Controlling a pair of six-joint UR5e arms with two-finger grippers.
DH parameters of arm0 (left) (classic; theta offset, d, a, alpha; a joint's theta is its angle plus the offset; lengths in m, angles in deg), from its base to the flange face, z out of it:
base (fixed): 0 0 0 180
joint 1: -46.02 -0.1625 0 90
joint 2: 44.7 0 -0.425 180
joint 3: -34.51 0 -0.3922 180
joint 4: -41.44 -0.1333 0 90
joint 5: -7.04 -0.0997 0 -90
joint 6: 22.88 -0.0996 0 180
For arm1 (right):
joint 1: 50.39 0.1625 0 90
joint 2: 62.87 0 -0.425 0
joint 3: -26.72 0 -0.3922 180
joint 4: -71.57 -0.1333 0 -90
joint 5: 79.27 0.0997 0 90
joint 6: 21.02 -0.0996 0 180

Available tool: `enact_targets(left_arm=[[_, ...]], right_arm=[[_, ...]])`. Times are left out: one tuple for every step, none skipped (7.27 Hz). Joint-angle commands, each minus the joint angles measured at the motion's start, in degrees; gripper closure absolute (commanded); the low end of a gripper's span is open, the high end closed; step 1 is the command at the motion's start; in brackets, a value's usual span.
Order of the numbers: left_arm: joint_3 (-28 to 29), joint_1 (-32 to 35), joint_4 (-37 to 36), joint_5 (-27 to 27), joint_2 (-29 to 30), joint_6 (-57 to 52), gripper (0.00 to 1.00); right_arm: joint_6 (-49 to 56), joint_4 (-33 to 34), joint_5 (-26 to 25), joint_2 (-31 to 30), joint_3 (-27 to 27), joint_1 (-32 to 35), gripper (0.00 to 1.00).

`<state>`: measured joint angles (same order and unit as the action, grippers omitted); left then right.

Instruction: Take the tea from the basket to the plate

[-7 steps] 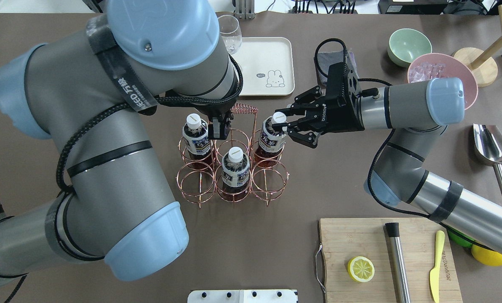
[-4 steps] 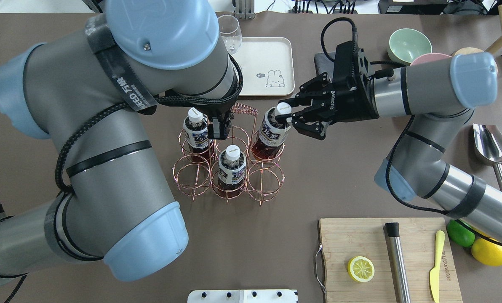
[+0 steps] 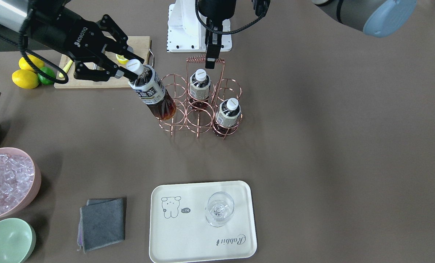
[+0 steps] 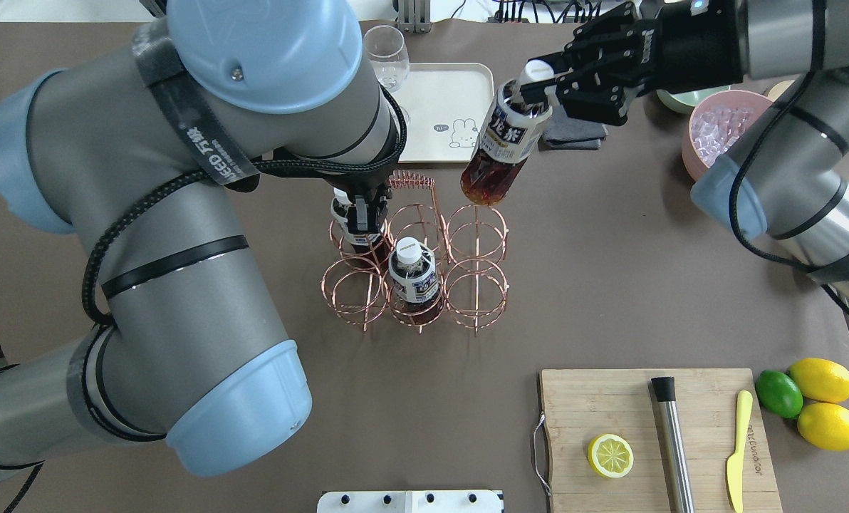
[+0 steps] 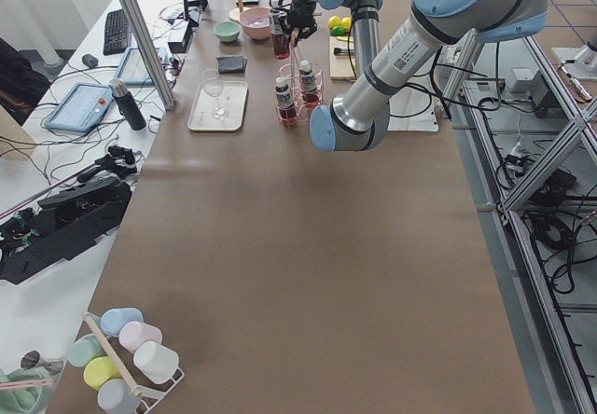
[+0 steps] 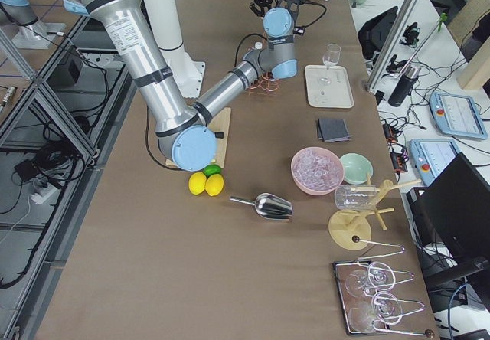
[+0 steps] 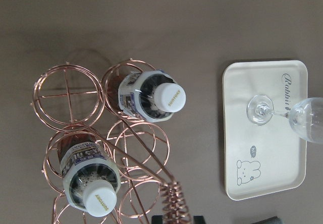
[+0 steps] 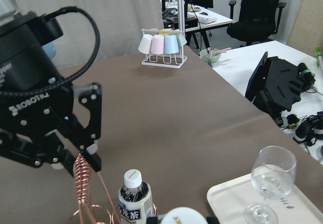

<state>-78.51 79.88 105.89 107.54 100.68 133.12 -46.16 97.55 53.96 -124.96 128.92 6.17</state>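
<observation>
tea (image 4: 504,139): hanging in the air, tilted, fully out of the rings; its base is hovering just off the basket's corner ring on the plate side, its cap end leaning toward the right arm; touching neither basket nor plate.
right gripper (image 4: 536,80): reaching in sideways, jaws clamping the tea at its white cap.
left gripper (image 3: 211,60): hanging over the basket, jaws looking pinched together on the coiled handle.
basket (image 7: 172,202): hanging tilted from the left gripper; one bottle (image 3: 199,84) is sitting in a middle ring, another bottle (image 3: 227,112) in a corner ring.
plate (image 3: 188,237): lying flat, well apart from the basket, a bare brown strip of table running between them.
wine glass (image 3: 220,209): standing upright on the plate's half toward the robot's left; the bear half is showing bare.
grey cloth (image 3: 102,223): lying folded just beside the plate's edge on the robot's right.
</observation>
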Motion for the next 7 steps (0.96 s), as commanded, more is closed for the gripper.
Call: enact_targets(left_arm=[[-1.93, 1.47, -1.07, 0.14, -0.45, -0.26, 1.00], [-3.86, 3.30, -2.38, 0.22, -1.06, -0.78, 1.00], [-6.31, 5.06, -2.65, 0.40, -2.90, -3.05, 1.00], [-7.99, 7.43, -3.00, 2.23, -5.35, -6.64, 1.00], [-8.09, 11.63, -2.75, 6.60, -7.99, -10.85, 1.00], [-8.18, 16.46, -2.48, 10.38, -10.54, -15.77, 1.00], [-7.92, 21.29, -1.96, 13.64, -14.74, -20.87, 1.00]], right_arm=[[-0.34, 0.04, -0.77, 2.93, -3.04, 6.17, 1.00], [0.44, 0.04, -0.86, 5.99, -7.32, 7.58, 1.00], [0.54, 0.04, -1.30, 9.24, -11.89, 8.46, 1.00], [0.89, 0.04, -3.30, 13.10, -18.03, 8.91, 1.00], [0.98, 0.04, -5.76, 16.53, -23.48, 8.74, 1.00], [1.07, -0.05, -9.79, 19.17, -27.63, 7.86, 1.00], [0.98, -0.05, -16.35, 20.85, -30.37, 5.42, 1.00]])
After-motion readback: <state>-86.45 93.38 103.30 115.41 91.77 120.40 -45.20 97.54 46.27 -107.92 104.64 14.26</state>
